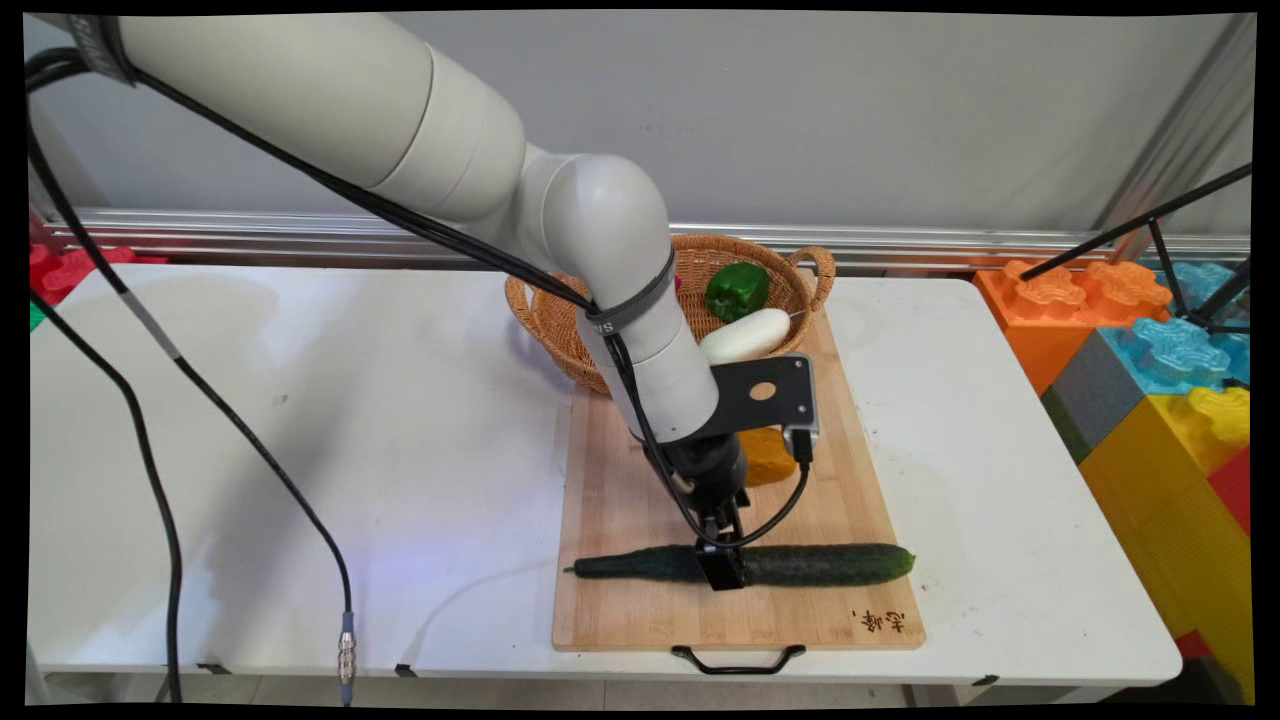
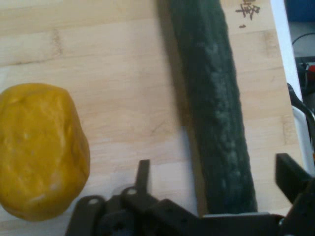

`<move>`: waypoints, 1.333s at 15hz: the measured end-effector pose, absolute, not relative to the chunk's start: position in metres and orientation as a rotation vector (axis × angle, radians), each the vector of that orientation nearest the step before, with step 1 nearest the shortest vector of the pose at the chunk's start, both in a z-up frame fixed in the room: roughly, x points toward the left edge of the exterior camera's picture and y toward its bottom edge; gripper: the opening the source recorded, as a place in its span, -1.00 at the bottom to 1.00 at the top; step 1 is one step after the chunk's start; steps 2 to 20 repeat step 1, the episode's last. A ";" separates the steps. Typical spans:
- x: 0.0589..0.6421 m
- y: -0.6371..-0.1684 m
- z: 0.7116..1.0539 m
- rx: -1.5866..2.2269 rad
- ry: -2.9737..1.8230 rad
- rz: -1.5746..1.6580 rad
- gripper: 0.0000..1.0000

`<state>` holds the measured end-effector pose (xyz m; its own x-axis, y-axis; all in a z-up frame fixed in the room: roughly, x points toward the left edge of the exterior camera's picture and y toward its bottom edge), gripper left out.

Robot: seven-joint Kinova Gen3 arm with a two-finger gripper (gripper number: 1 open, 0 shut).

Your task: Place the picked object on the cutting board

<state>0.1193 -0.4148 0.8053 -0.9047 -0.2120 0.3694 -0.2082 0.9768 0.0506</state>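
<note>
A long dark green cucumber (image 1: 830, 564) (image 2: 216, 98) lies crosswise near the front of a wooden cutting board (image 1: 620, 500) (image 2: 123, 73). My gripper (image 1: 722, 562) (image 2: 216, 167) is lowered over the cucumber's middle, open. One finger stands on each side of the cucumber, with a gap to it on both sides. A lumpy orange-yellow vegetable (image 1: 768, 456) (image 2: 39, 147) rests on the board just behind the hand.
A wicker basket (image 1: 555, 325) at the board's far end holds a green pepper (image 1: 737, 290) and a white oblong vegetable (image 1: 745, 335). Large coloured blocks (image 1: 1150, 380) are stacked off the table's right side. Black cables (image 1: 160, 470) hang at the left.
</note>
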 end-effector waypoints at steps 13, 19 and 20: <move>0.119 -0.414 0.806 0.310 -2.740 -0.013 1.00; 0.119 -0.414 0.806 0.310 -2.740 -0.013 1.00; 0.119 -0.414 0.806 0.310 -2.740 -0.013 1.00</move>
